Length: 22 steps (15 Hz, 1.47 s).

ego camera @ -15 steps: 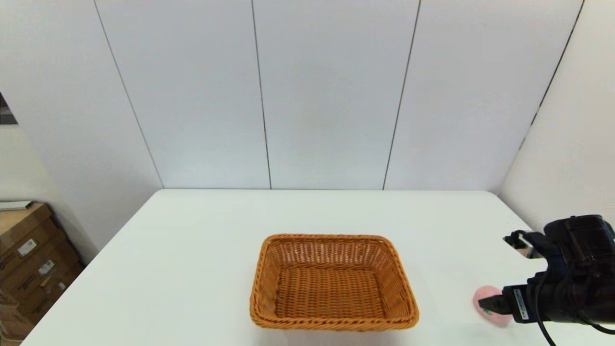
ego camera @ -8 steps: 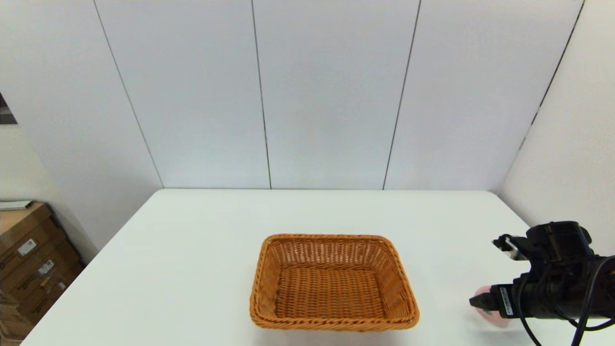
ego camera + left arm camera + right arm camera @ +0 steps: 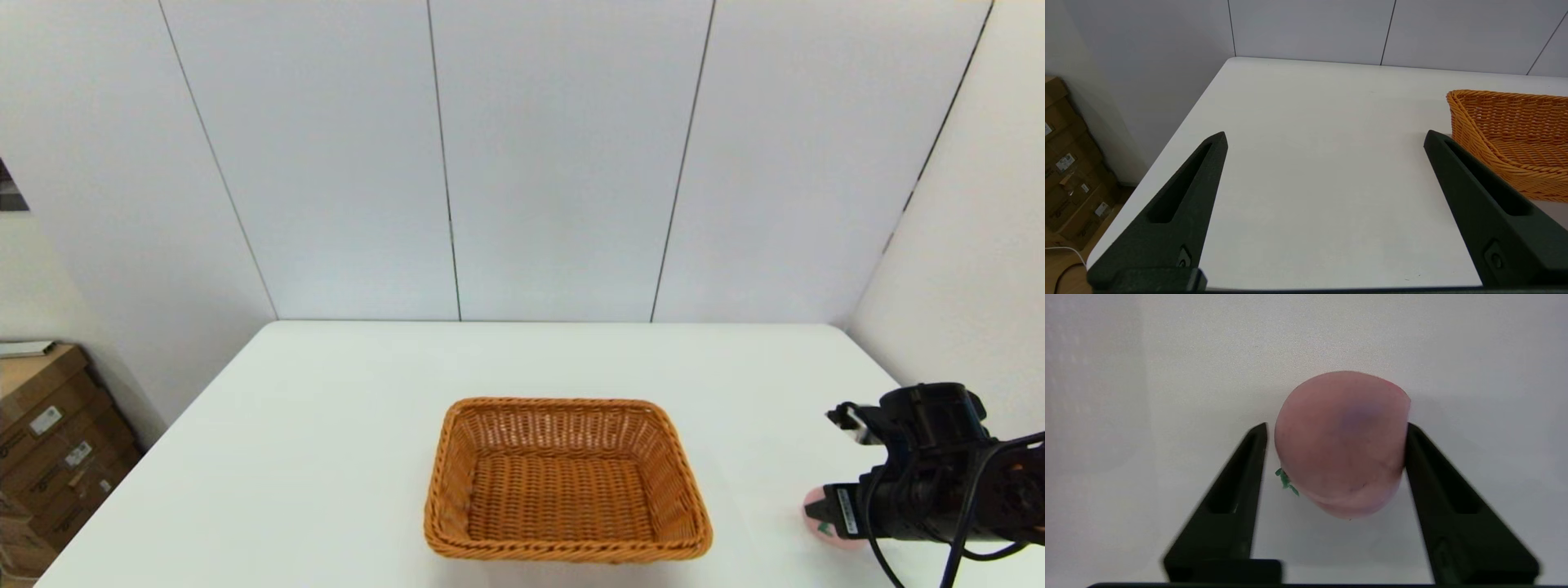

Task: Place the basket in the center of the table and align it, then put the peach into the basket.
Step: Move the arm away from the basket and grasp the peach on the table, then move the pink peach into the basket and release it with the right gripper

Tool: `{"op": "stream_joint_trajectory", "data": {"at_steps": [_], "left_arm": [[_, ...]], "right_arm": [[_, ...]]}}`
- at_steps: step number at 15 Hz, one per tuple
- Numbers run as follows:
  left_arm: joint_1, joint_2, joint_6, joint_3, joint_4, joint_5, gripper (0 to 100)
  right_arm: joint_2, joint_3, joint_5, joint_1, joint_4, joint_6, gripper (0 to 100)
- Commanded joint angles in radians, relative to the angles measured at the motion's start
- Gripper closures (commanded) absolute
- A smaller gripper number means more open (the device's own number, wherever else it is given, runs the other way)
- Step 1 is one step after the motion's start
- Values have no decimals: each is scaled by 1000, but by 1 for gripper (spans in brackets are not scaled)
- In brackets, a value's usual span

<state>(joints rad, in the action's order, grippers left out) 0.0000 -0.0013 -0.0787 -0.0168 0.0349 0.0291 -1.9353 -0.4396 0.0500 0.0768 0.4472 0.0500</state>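
Peach [image 3: 1341, 443] between spread right gripper [image 3: 1336, 428] fingers, ungripped; basket [image 3: 565, 480] already centered. Next: close, lift, carry over.

Left gripper [image 3: 1325, 141] spread, idle.

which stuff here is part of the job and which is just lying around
Part of the job:
- orange-brown woven wicker basket
- small pink toy peach, between the right gripper jaws
- white table

Just lying about:
- brown cardboard boxes beside the table
- left gripper, idle, open

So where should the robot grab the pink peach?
Across its rounded middle, coming from above, as the right gripper is placed now. The peach lies on the table, its widest sides facing the two open fingers, so they probably won't slip.
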Motion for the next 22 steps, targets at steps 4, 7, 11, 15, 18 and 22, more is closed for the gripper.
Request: {"op": "stream_joint_trajectory", "data": {"at_steps": [4,7,11,15,18,22], "left_arm": [[0,0,-1,0,0,2,0],[0,0,-1,0,0,0,0],[0,0,-1,0,0,2,0],[0,0,-1,0,0,2,0],[0,0,-1,0,0,2,0],[0,0,-1,0,-3,2,0]], "right_arm": [[95,24,1,-2,2,-7,100],[228,45,1,-5,2,-7,100],[510,-1,-2,-104,2,-56,100],[650,-130,-12,-402,-99,-174,100],[611,-194,-12,-644,-122,-216,100],[504,-240,-7,-772,-119,-210,100]]}}
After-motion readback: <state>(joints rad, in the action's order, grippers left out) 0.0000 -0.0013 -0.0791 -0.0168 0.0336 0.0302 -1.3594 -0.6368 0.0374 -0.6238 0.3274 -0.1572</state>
